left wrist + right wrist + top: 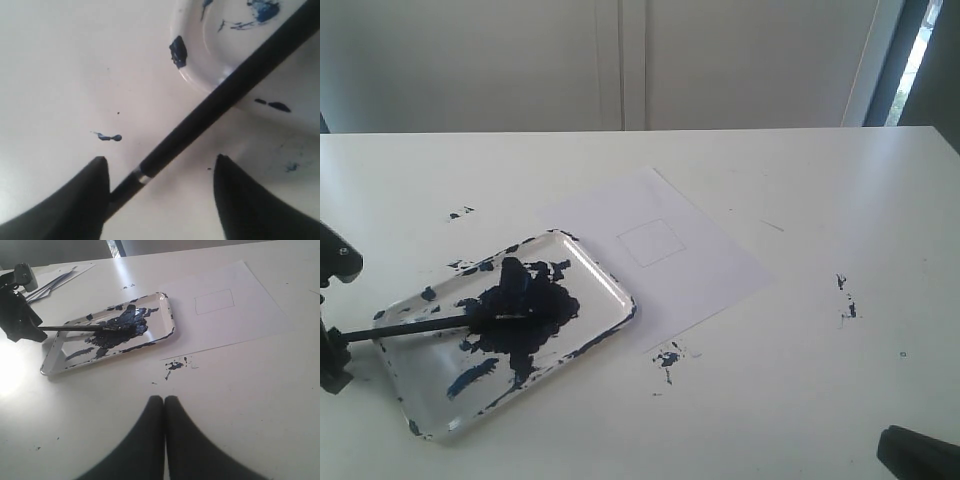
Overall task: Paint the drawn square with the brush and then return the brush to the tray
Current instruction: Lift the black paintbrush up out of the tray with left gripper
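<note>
Pick-up step: the brush [430,325] is not yet gripped and the square [651,243] is a bare outline
The left gripper [160,159] straddles the brush handle with jaws wide apart, clamping nothing; the next move appears to be closing on the handle, then lifting it clear of the rim. The tray [618,288] holds a dark blue paint blotch [525,305] with the brush tip lying in it, handle overhanging its left edge. The square sits on the paper sheet [720,265] just right of the tray. The right gripper [164,402] is closed and empty
</note>
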{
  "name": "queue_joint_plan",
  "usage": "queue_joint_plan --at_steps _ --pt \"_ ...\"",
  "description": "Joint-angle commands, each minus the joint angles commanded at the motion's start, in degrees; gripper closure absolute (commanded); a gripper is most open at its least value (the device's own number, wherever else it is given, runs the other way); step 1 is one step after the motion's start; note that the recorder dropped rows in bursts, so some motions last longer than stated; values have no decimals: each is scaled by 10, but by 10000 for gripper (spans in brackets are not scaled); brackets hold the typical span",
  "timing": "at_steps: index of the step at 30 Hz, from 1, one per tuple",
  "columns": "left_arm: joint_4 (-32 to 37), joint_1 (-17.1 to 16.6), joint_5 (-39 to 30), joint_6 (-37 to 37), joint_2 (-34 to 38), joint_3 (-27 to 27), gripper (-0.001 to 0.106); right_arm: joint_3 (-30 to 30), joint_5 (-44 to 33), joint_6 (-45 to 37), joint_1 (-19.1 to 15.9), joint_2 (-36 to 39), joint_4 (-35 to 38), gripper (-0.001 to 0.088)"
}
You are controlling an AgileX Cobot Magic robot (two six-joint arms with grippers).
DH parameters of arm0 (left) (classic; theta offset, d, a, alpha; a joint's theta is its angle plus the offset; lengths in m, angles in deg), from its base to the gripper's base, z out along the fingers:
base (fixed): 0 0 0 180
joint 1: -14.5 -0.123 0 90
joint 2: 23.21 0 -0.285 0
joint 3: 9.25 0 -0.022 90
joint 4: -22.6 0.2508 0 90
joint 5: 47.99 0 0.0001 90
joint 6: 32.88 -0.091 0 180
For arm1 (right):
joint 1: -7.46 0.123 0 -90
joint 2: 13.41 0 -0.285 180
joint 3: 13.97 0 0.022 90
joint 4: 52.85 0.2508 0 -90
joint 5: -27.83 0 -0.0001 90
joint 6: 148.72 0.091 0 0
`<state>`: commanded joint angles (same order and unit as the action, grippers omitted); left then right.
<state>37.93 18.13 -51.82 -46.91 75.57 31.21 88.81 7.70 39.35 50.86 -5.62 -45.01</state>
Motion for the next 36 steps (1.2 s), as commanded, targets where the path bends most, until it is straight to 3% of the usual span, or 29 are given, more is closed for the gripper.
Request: queue_joint_plan --at_steps 14,23,25,30,32,36 --pt "-19 0 -25 53 -30 0 1053 0 0 0 0 0 0 868" --pt "-162 0 -63 53 -147 0 1053 0 0 0 0 0 0 868" --pt "-216 0 -120 53 -191 0 1053 0 0 0 0 0 0 868" --pt "-449 0 -267 50 -309 0 1053 0 0 0 0 0 0 868" --pt "-494 0 -309 48 -344 0 1053 0 0 0 0 0 0 868" --pt "-519 0 -373 48 -392 0 1053 0 0 0 0 0 0 868"
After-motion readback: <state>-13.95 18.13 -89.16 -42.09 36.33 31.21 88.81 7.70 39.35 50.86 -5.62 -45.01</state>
